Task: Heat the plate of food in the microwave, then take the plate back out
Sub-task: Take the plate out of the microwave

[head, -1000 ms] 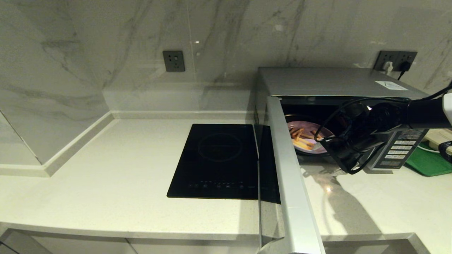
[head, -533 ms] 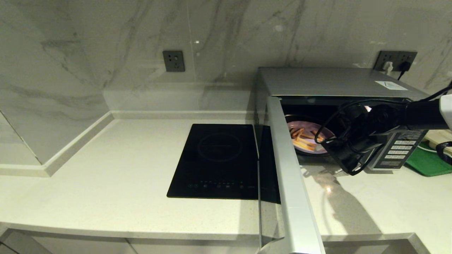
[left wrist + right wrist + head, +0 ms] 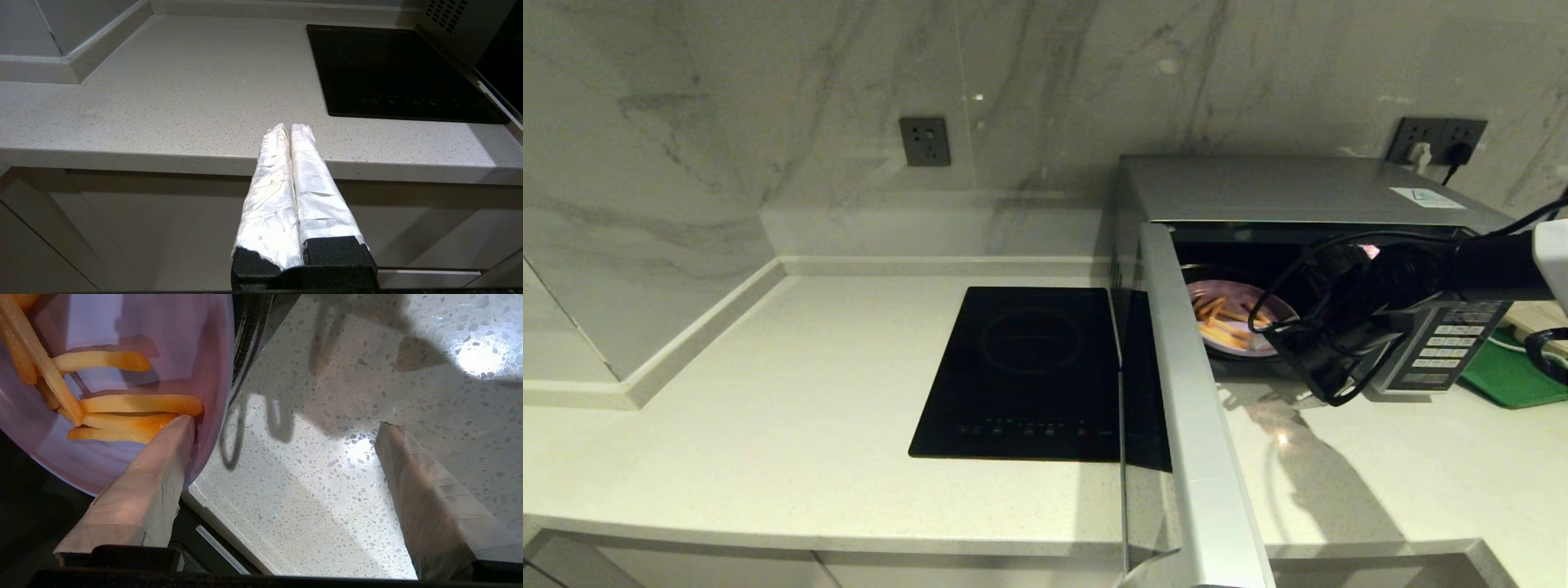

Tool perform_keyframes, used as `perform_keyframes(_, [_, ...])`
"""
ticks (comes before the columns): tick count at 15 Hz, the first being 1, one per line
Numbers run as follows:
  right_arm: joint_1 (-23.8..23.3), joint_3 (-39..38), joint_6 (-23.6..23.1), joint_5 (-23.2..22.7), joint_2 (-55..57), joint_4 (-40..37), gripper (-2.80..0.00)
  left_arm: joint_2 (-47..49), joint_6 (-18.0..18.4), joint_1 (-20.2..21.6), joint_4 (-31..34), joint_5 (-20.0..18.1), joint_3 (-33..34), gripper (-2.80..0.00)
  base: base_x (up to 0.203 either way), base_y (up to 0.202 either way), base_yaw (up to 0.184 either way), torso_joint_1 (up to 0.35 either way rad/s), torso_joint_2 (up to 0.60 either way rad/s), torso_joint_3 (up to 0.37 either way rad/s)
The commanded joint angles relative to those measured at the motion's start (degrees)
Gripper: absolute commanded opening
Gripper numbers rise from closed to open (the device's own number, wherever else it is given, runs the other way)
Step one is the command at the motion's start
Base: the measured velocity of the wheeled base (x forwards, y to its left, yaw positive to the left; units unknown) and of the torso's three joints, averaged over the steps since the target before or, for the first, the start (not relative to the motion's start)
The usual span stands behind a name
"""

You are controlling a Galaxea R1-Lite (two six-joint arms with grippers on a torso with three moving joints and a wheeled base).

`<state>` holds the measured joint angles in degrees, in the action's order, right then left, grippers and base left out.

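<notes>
Microwave (image 3: 1298, 192) is standing on the right part of the countertop (image 3: 768, 408) with its door (image 3: 1192, 408) swung fully open toward the camera; plate of food (image 3: 1233, 318) is sitting inside the cavity, on the turntable, fries (image 3: 135, 404) lying across it. Right gripper (image 3: 282, 428) is reaching in at the cavity mouth with fingers spread wide, holding nothing; one taped finger (image 3: 151, 486) is lying over the plate's near rim, its tip just beside the fries, contact not resolvable; the other finger (image 3: 425, 498) is hanging over bare speckled counter, well clear of the plate. Left gripper (image 3: 290, 130) is sitting parked low in front of the counter edge, taped fingers pressed together, empty. Black induction hob (image 3: 1029, 371) is lying flush in the counter just left of the open door; green tray (image 3: 1511, 371) is showing at far right beside the keypad panel (image 3: 1445, 343).
</notes>
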<state>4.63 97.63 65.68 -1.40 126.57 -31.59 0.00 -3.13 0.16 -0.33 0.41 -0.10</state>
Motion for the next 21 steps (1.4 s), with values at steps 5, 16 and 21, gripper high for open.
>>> perform_keyframes(5, [0.03,0.28,0.32,0.08,0.25,-0.23,-2.8,0.0,-0.03,0.02,-0.02,0.02,0.01,-2.8,0.0,0.0,0.0,0.0,0.0,0.0])
perform_keyframes(16, [0.03,5.26,0.76,0.08,0.24,-0.41,-2.8,0.0,-0.03,0.02,-0.02,0.02,0.01,-2.8,0.0,0.0,0.0,0.0,0.0,0.0])
perform_keyframes(21, [0.03,6.39,0.94,-0.09,-0.05,-0.49,-2.8,0.0,-0.03,0.02,-0.02,0.02,0.01,-2.8,0.0,0.0,0.0,0.0,0.0,0.0])
